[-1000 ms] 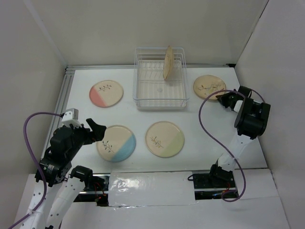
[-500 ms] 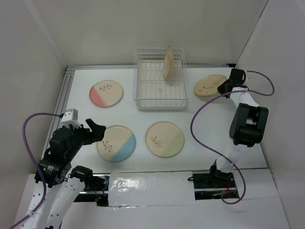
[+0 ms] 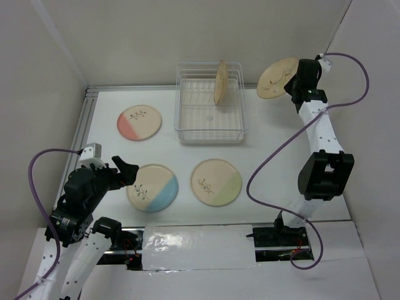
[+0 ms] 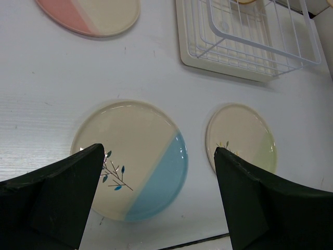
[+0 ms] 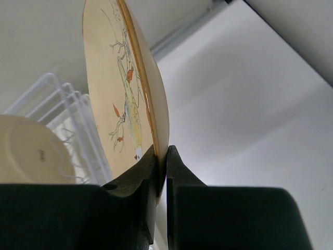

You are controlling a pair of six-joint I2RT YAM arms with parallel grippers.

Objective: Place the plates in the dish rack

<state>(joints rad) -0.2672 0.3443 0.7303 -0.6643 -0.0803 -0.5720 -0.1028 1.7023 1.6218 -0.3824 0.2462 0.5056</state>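
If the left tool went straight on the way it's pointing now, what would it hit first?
Probably the white dish rack: the left wrist view shows it ahead, beyond the fingers of the open left tool. How far off it is remains unclear.
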